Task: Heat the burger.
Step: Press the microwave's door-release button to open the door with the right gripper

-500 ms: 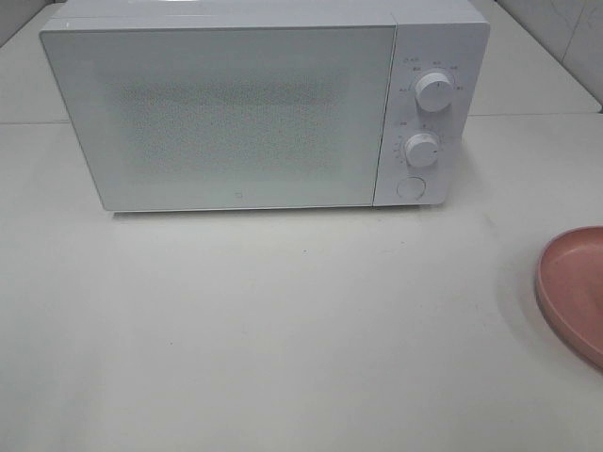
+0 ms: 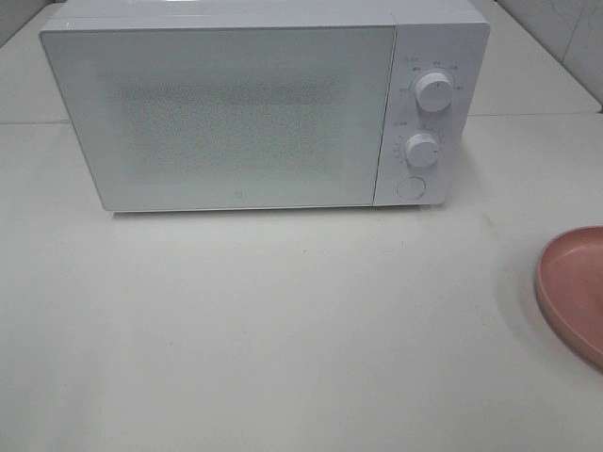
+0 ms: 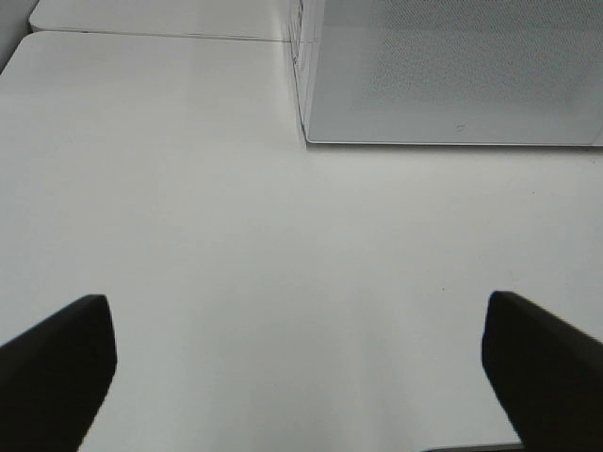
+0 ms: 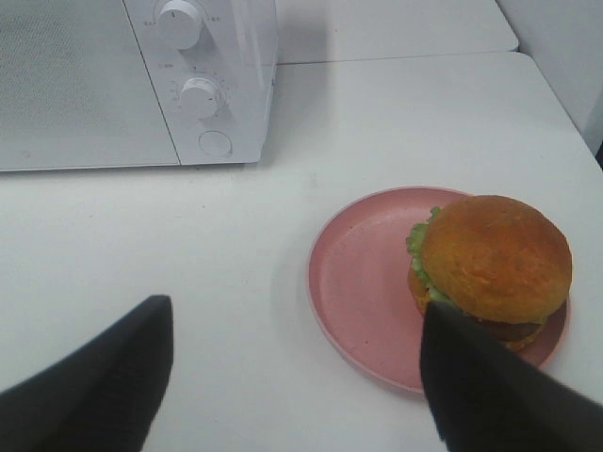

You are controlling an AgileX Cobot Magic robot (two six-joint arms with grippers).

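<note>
Right now both my hands are empty and spread wide. My left hand [image 3: 300,353] hovers over the bare bench [image 3: 188,188] before the white boxy microwave [image 2: 264,104], whose door [image 2: 188,141] is shut. My right hand [image 4: 297,325] hangs near the round pink plate [image 4: 363,282] toward the bench's right edge. The round burger [image 4: 495,259], with its glossy orange-brown bun and frilly green lettuce, sits off-centre on the plate, against its rim. Pinching there could tilt the plate or slide the layers apart, I judge, and lifting before that door opens leaves nowhere to go.
</note>
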